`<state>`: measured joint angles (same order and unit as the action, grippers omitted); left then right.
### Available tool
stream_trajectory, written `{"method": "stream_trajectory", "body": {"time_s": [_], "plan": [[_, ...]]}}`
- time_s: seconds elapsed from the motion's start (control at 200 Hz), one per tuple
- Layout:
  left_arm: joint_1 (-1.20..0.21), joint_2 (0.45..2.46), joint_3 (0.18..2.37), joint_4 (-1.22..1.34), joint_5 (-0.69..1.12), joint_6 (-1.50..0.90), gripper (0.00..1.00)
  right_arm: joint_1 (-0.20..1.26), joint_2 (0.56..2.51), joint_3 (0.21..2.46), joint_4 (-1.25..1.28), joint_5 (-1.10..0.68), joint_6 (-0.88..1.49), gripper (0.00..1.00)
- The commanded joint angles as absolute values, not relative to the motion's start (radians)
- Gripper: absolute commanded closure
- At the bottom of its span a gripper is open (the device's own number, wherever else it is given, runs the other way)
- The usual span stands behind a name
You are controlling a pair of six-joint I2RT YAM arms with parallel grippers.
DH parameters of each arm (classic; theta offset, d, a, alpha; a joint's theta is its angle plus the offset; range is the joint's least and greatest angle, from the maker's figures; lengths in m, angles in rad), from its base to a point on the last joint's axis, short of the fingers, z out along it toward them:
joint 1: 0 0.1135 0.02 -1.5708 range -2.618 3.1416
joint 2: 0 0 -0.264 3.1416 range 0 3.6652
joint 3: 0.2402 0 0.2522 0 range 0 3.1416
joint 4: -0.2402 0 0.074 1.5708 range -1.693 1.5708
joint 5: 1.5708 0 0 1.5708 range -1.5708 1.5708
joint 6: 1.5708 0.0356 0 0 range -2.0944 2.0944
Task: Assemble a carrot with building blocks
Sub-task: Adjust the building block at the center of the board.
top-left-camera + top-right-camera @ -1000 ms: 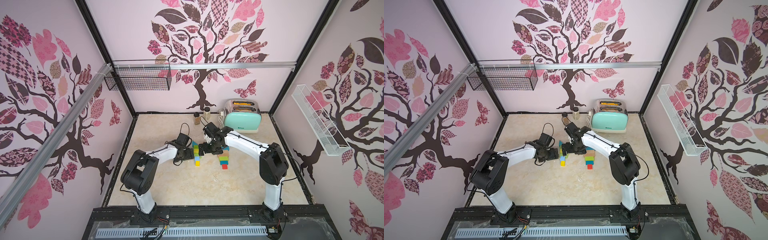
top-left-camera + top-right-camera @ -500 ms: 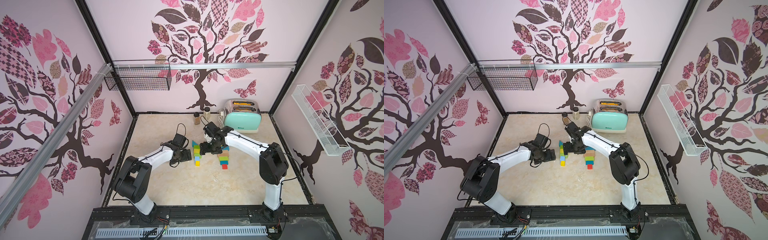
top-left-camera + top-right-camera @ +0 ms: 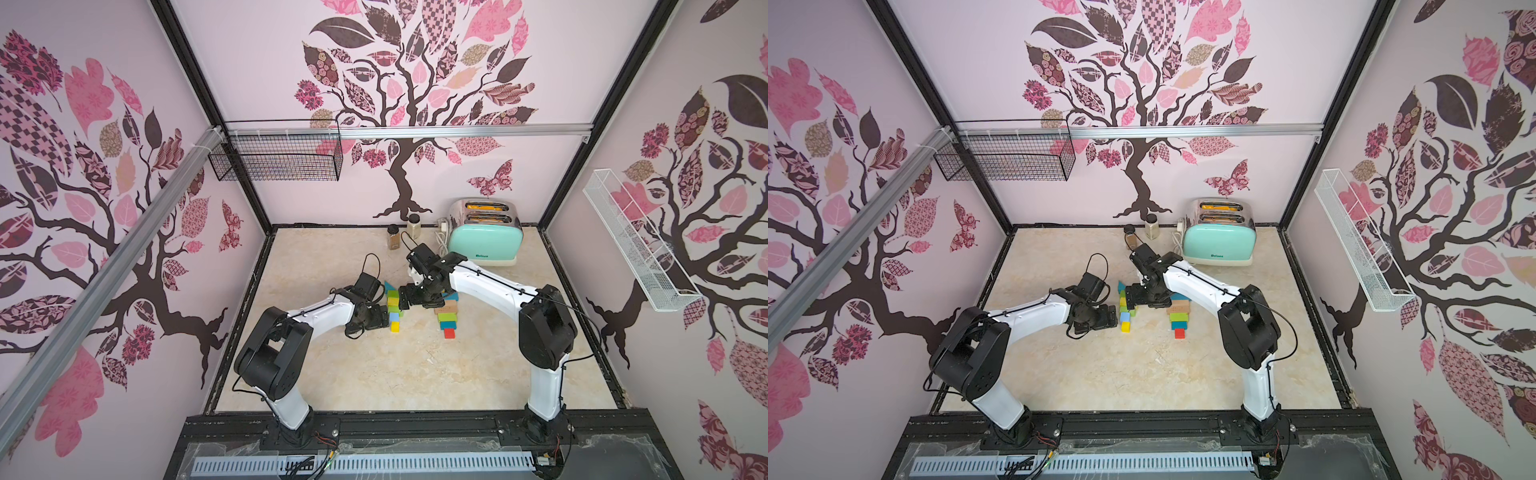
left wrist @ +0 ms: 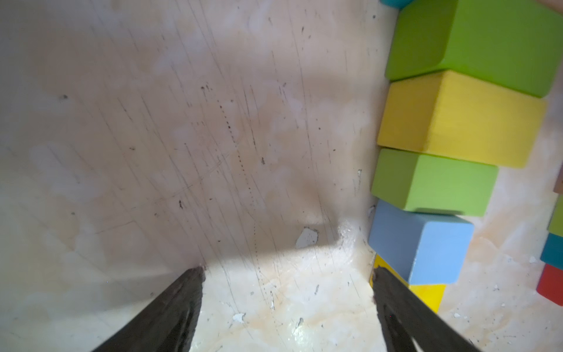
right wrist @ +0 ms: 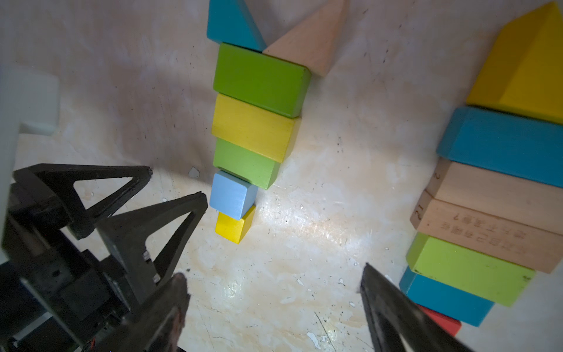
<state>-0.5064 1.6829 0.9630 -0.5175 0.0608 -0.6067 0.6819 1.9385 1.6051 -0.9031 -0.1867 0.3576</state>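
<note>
A beige marbled tabletop (image 3: 415,374) sits inside pink walls printed with trees. At the far left a black wire basket (image 3: 274,162) hangs on the wall. The left gripper (image 4: 286,274) is low over bare table, its jaws spread wide with nothing between them. One fingertip (image 5: 195,201) stands just beside the light blue cube (image 5: 231,195); contact cannot be told.

The building blocks lie flat mid-table in two rows. The left row (image 3: 392,297) runs from a teal wedge (image 5: 231,24) and a wood wedge (image 5: 310,42) through a green brick (image 5: 259,79), a yellow brick (image 5: 253,128), a green cube (image 5: 243,161) and the light blue cube to a small yellow cube (image 5: 233,225).

The right gripper (image 5: 272,275) hangs between the rows, wide open and empty. The right row (image 3: 447,318) holds a yellow wedge (image 5: 524,70), a teal brick (image 5: 502,146), a plain wood brick (image 5: 493,189), a printed wood brick (image 5: 487,234), a lime brick (image 5: 466,268), a second teal brick (image 5: 441,298) and a red block (image 5: 441,320).

Behind them stand two spice jars (image 3: 393,237) and a mint toaster (image 3: 484,243). A white wire shelf (image 3: 631,241) hangs on the right wall.
</note>
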Motion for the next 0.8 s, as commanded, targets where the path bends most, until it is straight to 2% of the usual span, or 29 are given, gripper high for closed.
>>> {"method": "stream_trajectory", "body": {"time_s": [0.0, 0.19, 0.795], "plan": [[-0.506, 1.705, 0.981, -0.523, 0.036, -0.608, 0.08, 0.677, 1.930, 1.593, -0.893, -0.189, 0.357, 0.07], [-0.505, 1.723, 0.993, -0.507, 0.033, -0.602, 0.08, 0.678, 1.932, 1.597, -0.892, -0.191, 0.355, 0.01], [-0.523, 1.770, 1.025, -0.494, 0.039, -0.586, 0.09, 0.677, 1.937, 1.602, -0.893, -0.199, 0.348, 0.01]]}}
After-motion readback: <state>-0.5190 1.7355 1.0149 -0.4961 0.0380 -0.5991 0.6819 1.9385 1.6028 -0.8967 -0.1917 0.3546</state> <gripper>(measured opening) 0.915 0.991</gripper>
